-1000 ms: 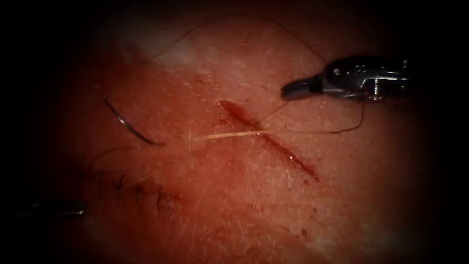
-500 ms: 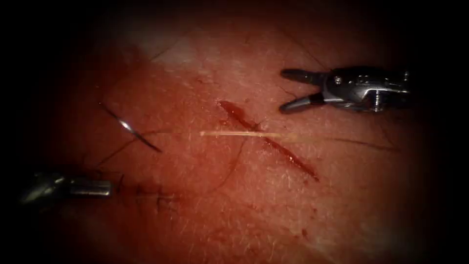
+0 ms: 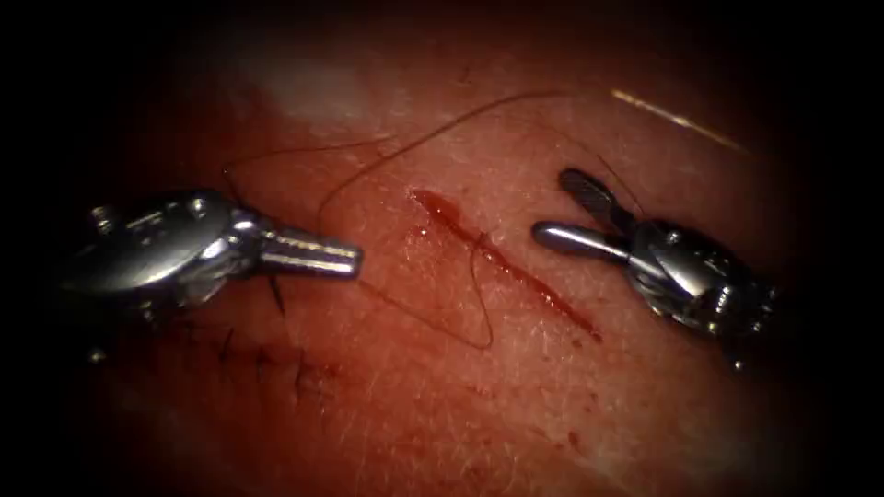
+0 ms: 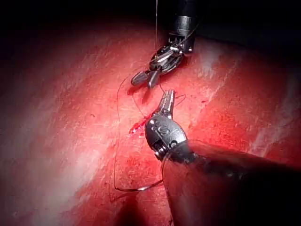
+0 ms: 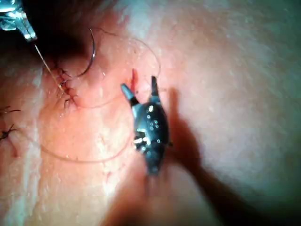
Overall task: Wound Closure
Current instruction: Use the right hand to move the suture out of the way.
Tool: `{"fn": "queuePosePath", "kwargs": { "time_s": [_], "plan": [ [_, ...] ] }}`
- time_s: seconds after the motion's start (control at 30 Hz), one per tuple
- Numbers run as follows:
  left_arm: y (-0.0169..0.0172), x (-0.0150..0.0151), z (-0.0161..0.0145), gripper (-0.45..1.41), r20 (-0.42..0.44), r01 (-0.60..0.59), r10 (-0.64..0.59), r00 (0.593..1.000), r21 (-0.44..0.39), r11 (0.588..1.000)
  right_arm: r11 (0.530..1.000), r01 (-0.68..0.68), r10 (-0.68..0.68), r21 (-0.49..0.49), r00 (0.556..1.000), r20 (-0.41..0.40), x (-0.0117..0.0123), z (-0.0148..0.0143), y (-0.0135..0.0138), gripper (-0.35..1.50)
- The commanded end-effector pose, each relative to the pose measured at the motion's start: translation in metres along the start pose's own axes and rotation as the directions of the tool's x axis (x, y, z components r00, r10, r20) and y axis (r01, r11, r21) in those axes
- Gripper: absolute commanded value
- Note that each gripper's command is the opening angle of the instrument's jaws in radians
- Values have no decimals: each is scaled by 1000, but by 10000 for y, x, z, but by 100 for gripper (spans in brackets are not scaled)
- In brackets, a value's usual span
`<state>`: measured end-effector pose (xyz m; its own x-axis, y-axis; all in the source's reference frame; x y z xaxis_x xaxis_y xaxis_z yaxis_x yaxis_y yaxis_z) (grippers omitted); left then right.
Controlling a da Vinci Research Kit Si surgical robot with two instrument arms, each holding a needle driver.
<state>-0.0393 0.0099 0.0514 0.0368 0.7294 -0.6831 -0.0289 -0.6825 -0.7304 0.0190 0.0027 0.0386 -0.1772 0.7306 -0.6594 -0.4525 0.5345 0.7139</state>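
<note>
needle (image 5: pixel 89 52): dark thin curve, lying flat on the tissue (image 3: pixel 414 414), left of the cut (image 3: pixel 502 262), not in the tissue, no tool touching it
needle axis: in the right wrist view running along the cut, bow bulging toward the cut, one end sitting near the old stitches (image 3: pixel 267 359)
cut: lying open, slanting from upper left to lower right, red fluid (image 3: pixel 442 212) pooling at its upper end
thread (image 3: pixel 479 304): dark, looping loosely across the cut and arcing over its upper end; pale stretch (image 3: pixel 681 120) lying at upper right
left pincer (image 3: pixel 313 253): jaws looking closed, pointing right toward the cut, hovering left of it; not making out anything gripped
right pincer (image 3: pixel 551 210): jaws standing open, gripping nothing, pointing up-left, sitting right of the cut
change, left: half a second ago it was sitting low at the left edge; now coming in higher and nearer the cut, over where the needle was showing
change, right: now sitting lower and tilted, jaws staying open
change, thread: pale stretch was lying across the cut; now shifted to upper right
</note>
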Motion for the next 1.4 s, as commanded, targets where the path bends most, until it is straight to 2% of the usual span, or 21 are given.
{"fn": "queuePosePath", "kwargs": {
  "time_s": [0.03,0.13,0.2,0.27,0.33,0.5,0.63,0.77,0.9,0.97,1.0,1.1,1.17,1.3,1.4],
  "plan": [
    [-14,-4,13,-45,-1,11,-11,1000,-4,1000,996,-88,87,-12,996,-31,-8,5,-10,133],
    [-29,0,25,-45,-5,19,-19,1000,-6,1000,990,-143,143,7,989,-42,-1,12,-12,143],
    [-38,0,32,-45,-7,17,-17,1000,-9,1000,999,-47,47,28,999,19,10,18,-11,142],
    [-44,0,36,-45,-8,21,-22,1000,-13,1000,1000,12,-12,7,996,86,31,25,-6,143],
    [-50,-2,38,-45,-8,25,-25,1000,-23,999,998,64,-65,12,992,106,57,30,1,145],
    [-56,-7,35,-45,-7,19,-19,1000,-17,1000,992,124,-121,-22,988,95,118,29,26,142],
    [-57,-12,31,-45,0,14,-14,1000,-10,1000,992,120,-118,-36,992,53,166,18,51,137],
    [-59,-16,30,-45,1,16,-16,1000,-8,1000,990,133,-130,-45,990,57,185,10,62,133],
    [-63,-18,35,-45,0,19,-19,1000,-4,1000,977,203,-198,-71,977,80,178,1,67,133],
    [-67,-17,40,-45,-2,19,-19,1000,-2,1000,951,297,-276,-89,942,189,154,-3,65,133],
    [-68,-17,41,-45,-2,19,-19,1000,-2,1000,943,318,-292,-96,931,217,147,-3,66,133],
    [-71,-18,42,-45,-2,17,-17,1000,-2,1000,928,354,-319,-118,917,239,129,-3,66,133],
    [-72,-22,42,-45,-2,19,-19,1000,0,1000,917,380,-336,-119,899,282,102,3,61,137],
    [-74,-26,43,-45,-2,20,-20,1000,1,1000,914,403,-363,-54,868,339,50,10,46,133],
    [-75,-27,43,-45,-1,19,-19,1000,0,1000,912,409,-371,-44,864,342,22,14,41,132]
  ]
}}
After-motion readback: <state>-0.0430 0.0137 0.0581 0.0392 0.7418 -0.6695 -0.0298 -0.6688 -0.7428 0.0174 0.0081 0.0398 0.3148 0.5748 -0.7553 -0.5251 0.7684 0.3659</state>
